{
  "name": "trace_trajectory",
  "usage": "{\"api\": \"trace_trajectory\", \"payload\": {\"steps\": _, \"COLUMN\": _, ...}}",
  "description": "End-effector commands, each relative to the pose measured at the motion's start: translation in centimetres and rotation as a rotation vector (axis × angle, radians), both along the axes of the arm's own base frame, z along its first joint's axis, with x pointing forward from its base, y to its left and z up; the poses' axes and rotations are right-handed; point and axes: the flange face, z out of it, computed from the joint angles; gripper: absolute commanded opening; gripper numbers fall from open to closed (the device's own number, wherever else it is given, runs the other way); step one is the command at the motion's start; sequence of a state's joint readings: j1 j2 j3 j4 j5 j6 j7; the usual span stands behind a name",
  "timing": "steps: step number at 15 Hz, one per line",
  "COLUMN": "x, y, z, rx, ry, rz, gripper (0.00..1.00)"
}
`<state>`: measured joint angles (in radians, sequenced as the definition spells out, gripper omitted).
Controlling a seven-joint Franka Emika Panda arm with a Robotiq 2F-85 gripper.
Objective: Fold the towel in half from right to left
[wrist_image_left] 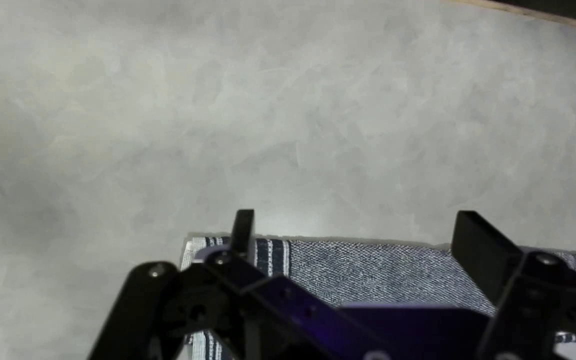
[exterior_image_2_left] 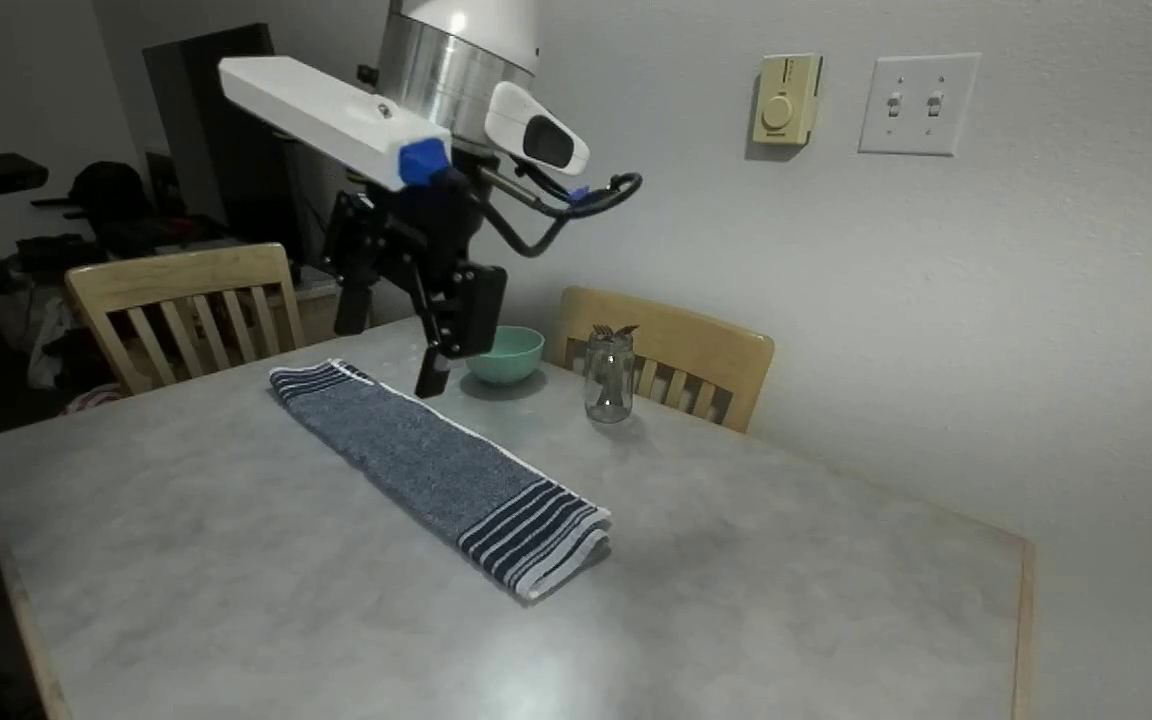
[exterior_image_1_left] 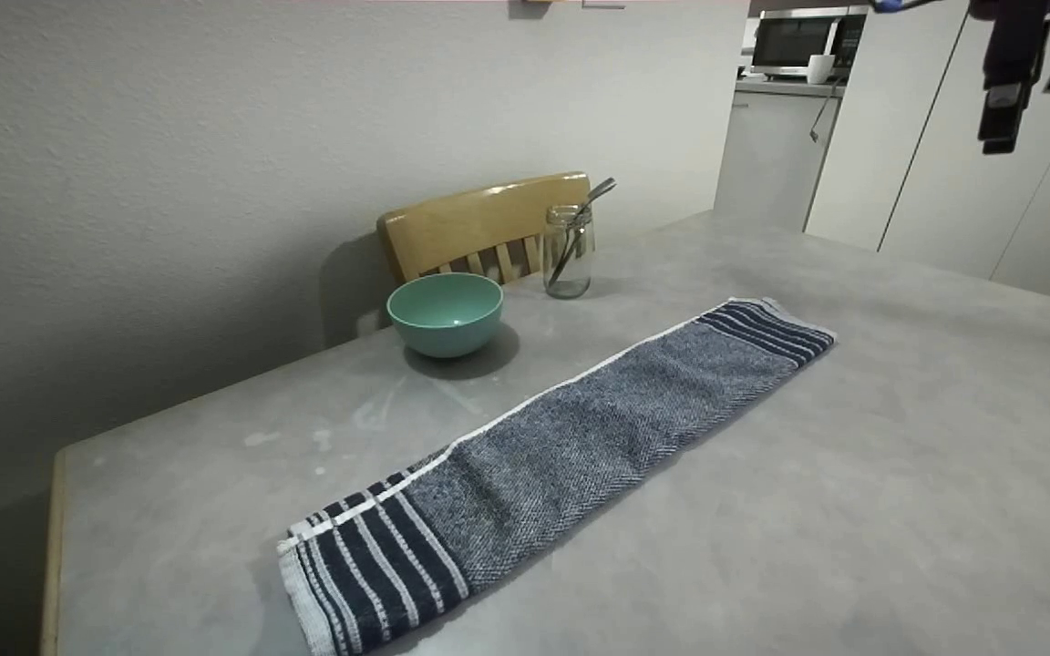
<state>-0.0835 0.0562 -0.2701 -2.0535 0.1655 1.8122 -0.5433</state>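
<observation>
The towel is a long narrow blue-grey cloth with navy and white striped bands at both short ends. It lies flat as a long strip on the table in both exterior views (exterior_image_1_left: pixel 580 437) (exterior_image_2_left: pixel 426 450), with layered edges at its ends. In the wrist view the towel (wrist_image_left: pixel 368 272) runs along the bottom, partly hidden by the gripper. My gripper (wrist_image_left: pixel 356 215) is open and empty, its fingers wide apart. It hangs in the air above the table, apart from the towel, and also shows in both exterior views (exterior_image_1_left: pixel 999 137) (exterior_image_2_left: pixel 392 345).
A teal bowl (exterior_image_1_left: pixel 446 319) and a glass jar with cutlery (exterior_image_1_left: pixel 569 260) stand beside the towel, near the wall. A wooden chair (exterior_image_1_left: pixel 488 214) is behind them. Another chair (exterior_image_2_left: pixel 181 285) stands at a table edge. The grey table (exterior_image_2_left: pixel 236 540) extends around the towel.
</observation>
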Motion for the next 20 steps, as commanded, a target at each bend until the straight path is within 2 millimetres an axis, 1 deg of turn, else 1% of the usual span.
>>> {"api": "trace_trajectory", "payload": {"steps": 1, "x": 2.6, "y": -1.8, "z": -3.4, "rx": 0.081, "ry": 0.015, "rz": 0.055, "gripper": 1.00}}
{"api": "trace_trajectory", "payload": {"steps": 4, "x": 3.7, "y": -3.2, "z": -5.5, "rx": 0.157, "ry": 0.019, "rz": 0.087, "gripper": 1.00}}
{"api": "trace_trajectory", "payload": {"steps": 5, "x": 2.7, "y": -2.0, "z": -4.6, "rx": 0.098, "ry": 0.018, "rz": 0.062, "gripper": 1.00}}
{"api": "trace_trajectory", "payload": {"steps": 7, "x": 3.2, "y": -2.9, "z": -5.9, "rx": 0.120, "ry": 0.022, "rz": 0.074, "gripper": 1.00}}
{"api": "trace_trajectory", "payload": {"steps": 8, "x": 3.3, "y": -3.1, "z": -6.1, "rx": 0.123, "ry": 0.025, "rz": 0.076, "gripper": 1.00}}
{"api": "trace_trajectory", "payload": {"steps": 14, "x": 3.9, "y": -2.9, "z": -5.8, "rx": 0.126, "ry": 0.004, "rz": 0.087, "gripper": 1.00}}
{"api": "trace_trajectory", "payload": {"steps": 15, "x": 4.4, "y": -3.3, "z": -6.0, "rx": 0.102, "ry": -0.028, "rz": 0.100, "gripper": 1.00}}
{"api": "trace_trajectory", "payload": {"steps": 16, "x": 5.4, "y": -4.5, "z": -6.6, "rx": 0.055, "ry": -0.043, "rz": 0.081, "gripper": 1.00}}
{"api": "trace_trajectory", "payload": {"steps": 18, "x": 6.7, "y": -6.3, "z": -7.8, "rx": 0.034, "ry": -0.088, "rz": 0.086, "gripper": 1.00}}
{"api": "trace_trajectory", "payload": {"steps": 20, "x": 7.8, "y": -7.4, "z": -9.3, "rx": 0.025, "ry": -0.121, "rz": 0.079, "gripper": 1.00}}
